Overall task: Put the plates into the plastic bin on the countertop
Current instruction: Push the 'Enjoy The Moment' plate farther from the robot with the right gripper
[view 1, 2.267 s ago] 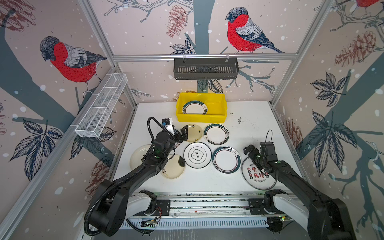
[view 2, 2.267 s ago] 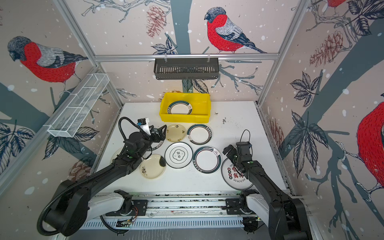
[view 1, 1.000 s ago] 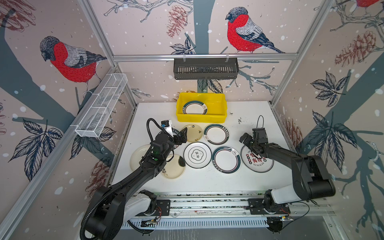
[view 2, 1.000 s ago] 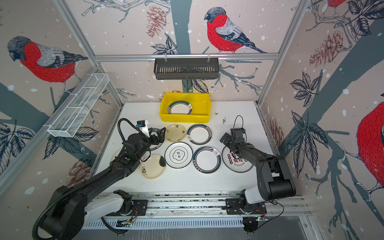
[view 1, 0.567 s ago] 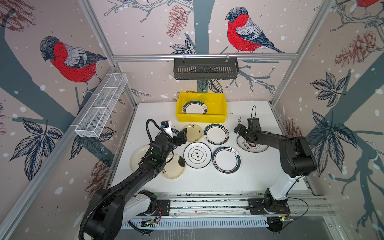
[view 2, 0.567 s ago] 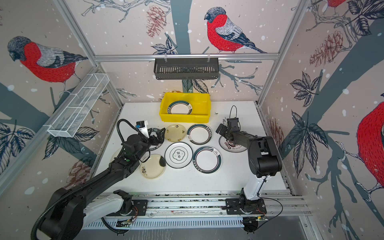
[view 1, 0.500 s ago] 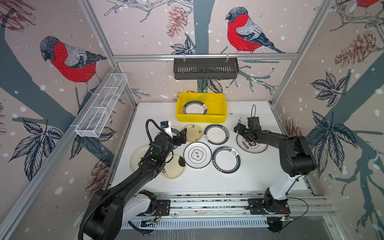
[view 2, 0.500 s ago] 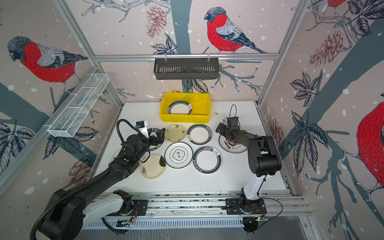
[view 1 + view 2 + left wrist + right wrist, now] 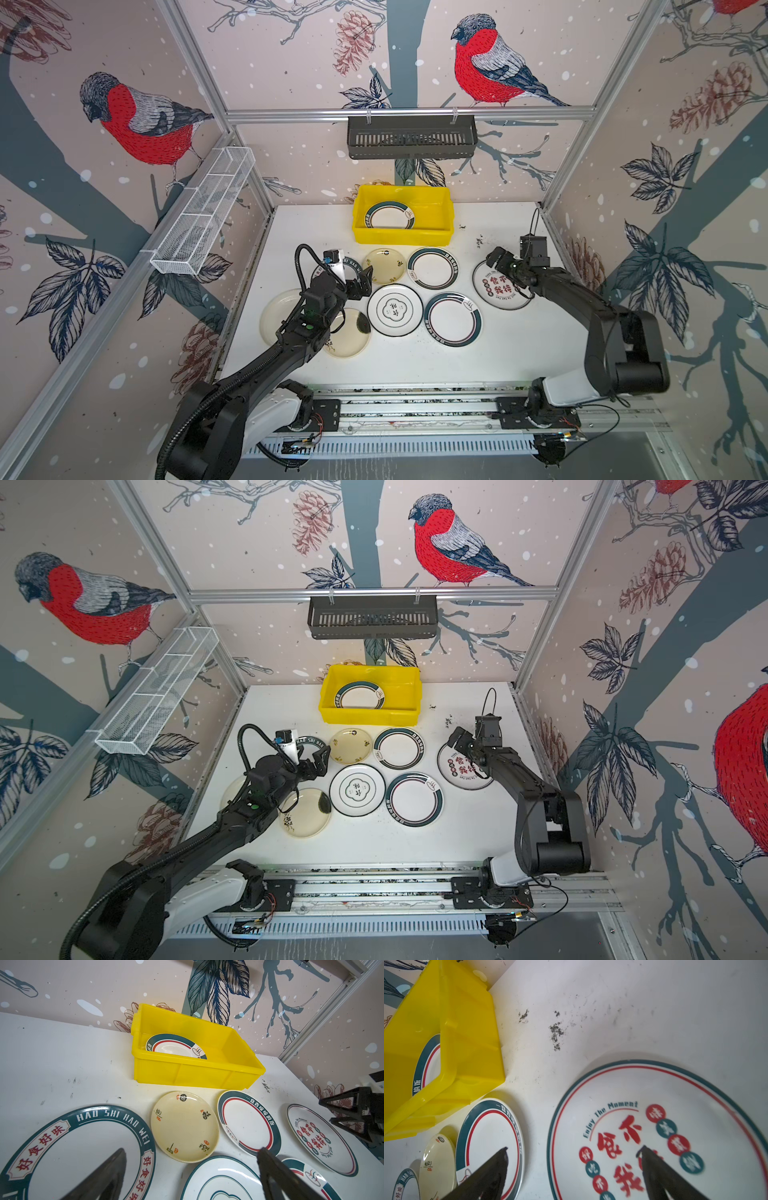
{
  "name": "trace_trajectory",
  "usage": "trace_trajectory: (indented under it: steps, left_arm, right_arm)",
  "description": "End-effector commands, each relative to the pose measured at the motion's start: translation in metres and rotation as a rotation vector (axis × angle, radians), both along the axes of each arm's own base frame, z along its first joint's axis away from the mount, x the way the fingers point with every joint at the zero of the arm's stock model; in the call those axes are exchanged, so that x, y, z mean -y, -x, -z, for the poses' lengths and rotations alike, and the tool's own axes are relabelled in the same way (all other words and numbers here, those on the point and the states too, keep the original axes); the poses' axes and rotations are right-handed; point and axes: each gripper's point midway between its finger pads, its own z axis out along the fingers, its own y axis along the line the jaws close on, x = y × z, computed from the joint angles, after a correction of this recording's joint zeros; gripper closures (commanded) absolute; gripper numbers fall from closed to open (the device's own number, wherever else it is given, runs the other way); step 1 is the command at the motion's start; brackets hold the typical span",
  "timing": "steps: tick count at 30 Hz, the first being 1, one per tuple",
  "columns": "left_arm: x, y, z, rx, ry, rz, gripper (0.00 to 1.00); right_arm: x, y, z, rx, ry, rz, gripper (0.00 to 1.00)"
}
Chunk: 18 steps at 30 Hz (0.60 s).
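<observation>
Right claw (image 9: 573, 1150), jaws apart, poised over the lettered plate (image 9: 654, 1126) at 3 o'clock on the table (image 9: 519, 345), contact unclear; pinch its rim squarely before lifting toward the yellow bin (image 9: 401, 236) at 12 o'clock.

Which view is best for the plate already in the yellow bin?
Both top views: the plate shows almost whole inside the yellow bin. In the left wrist view the bin's near wall hides more of it. The right wrist view catches only a slice of rim.
</observation>
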Motion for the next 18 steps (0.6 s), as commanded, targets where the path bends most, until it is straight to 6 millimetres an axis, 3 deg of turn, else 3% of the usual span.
trace_trajectory:
  steps: [1, 7, 18]
  left_arm:
    - [0.005, 0.002, -0.005, 0.035, -0.003, 0.037, 0.03]
    - [0.02, 0.011, -0.01, 0.068, 0.057, 0.104, 0.03]
    - [0.03, 0.012, -0.01, 0.059, 0.052, 0.138, 0.03]
  right_arm:
    - [0.015, 0.044, 0.028, -0.14, -0.02, 0.073, 0.01]
    - [0.022, 0.081, 0.043, -0.171, -0.072, 0.117, 0.01]
    - [0.033, 0.112, 0.026, -0.121, -0.109, 0.172, 0.01]
